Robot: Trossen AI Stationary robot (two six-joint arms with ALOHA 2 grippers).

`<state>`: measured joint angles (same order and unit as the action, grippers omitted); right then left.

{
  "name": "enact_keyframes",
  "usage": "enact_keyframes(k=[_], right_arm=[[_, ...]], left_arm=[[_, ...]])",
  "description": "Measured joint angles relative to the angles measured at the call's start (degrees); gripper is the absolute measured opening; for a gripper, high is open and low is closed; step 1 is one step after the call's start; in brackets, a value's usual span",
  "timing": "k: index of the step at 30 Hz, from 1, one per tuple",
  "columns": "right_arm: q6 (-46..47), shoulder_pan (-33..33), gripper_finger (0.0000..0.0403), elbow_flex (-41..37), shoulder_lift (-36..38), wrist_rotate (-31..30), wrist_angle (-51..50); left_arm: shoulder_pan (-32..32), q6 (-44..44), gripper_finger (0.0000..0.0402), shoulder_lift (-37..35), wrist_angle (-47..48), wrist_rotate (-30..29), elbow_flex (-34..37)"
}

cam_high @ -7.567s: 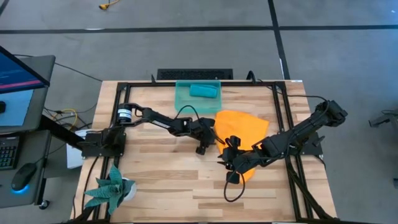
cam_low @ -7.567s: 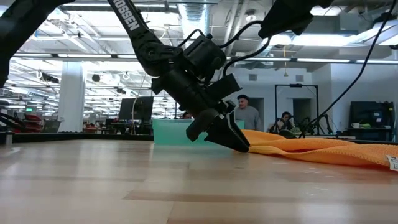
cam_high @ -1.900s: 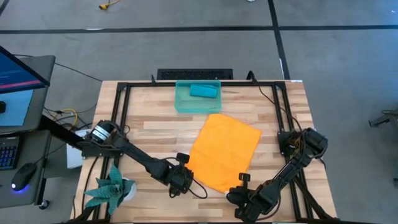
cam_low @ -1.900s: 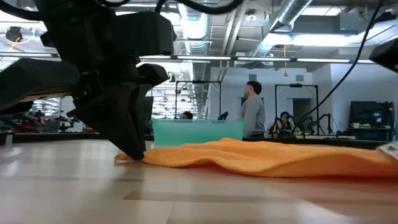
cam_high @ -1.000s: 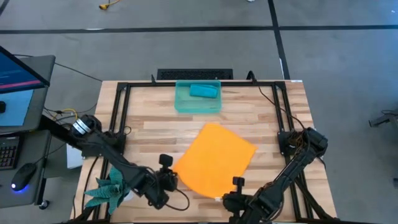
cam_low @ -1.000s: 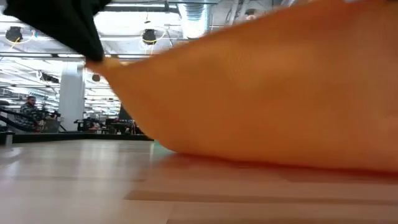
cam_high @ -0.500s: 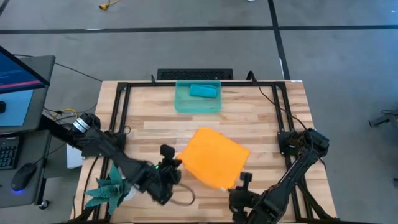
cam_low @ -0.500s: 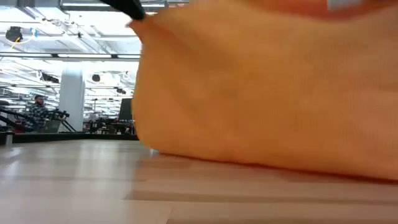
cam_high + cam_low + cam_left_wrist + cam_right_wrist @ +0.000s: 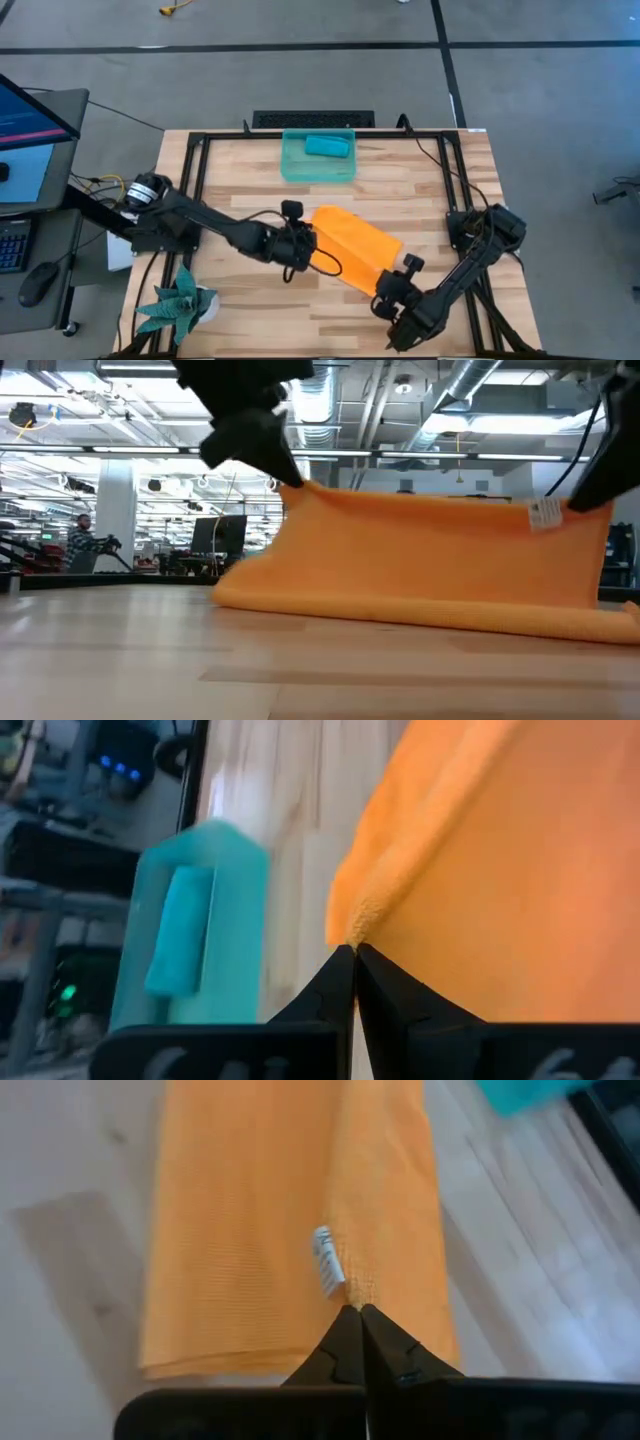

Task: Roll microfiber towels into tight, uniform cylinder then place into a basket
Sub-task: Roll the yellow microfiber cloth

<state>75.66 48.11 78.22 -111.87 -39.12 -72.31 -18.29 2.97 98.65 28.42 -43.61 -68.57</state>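
**Orange towel held up by two corners**

Now, starting at the table's left, a green spiky plant (image 9: 180, 300) stands at the near left corner of the wooden table (image 9: 240, 320). Next comes the left gripper (image 9: 305, 243), reaching in over the middle of the table with its fingers pinched tight on one corner of the orange towel (image 9: 352, 247); the left wrist view shows the two dark tips meeting on the cloth's edge. From table height the towel hangs as a broad sheet between the two grips, its lower fold lying on the wood. A small white tag (image 9: 544, 513) shows near the towel's upper edge, on the right arm's side. Farther right, the right gripper (image 9: 397, 282) is closed on the towel's other corner, just beside that tag. At the far edge of the table, well apart from the orange towel, sits the basket (image 9: 292, 165), and the rolled blue towel (image 9: 327, 146) lies inside it. Black frame rails (image 9: 195, 175) run around the table.
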Motion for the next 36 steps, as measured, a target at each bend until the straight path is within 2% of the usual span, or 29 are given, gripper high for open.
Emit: enact_keyframes(k=[2, 7, 12, 18, 36], right_arm=[[2.12, -0.14, 0.0002, -1.01, 0.0, 1.83, -0.89], [5.28, 0.03, 0.0003, -2.12, 0.0, 2.94, -2.67], [7.34, -0.24, 0.0004, -2.12, 0.02, 2.98, -5.74], [7.43, -1.79, 0.0006, -3.94, 0.02, 3.37, -4.96], [8.5, -6.26, 0.0005, -5.12, 0.02, 3.38, -3.68]], left_arm=[[1.7, 2.1, 0.0, -0.04, -4.16, 2.15, 0.68], [5.66, 2.28, 0.0, -0.07, -6.34, 4.15, 1.01], [8.68, 1.83, 0.0, -0.11, -6.73, 9.33, 1.02], [10.32, 2.29, 0.0, -0.11, -6.36, 17.11, 1.02], [10.41, 3.74, 0.0, -0.11, -6.23, 17.39, 1.02]])
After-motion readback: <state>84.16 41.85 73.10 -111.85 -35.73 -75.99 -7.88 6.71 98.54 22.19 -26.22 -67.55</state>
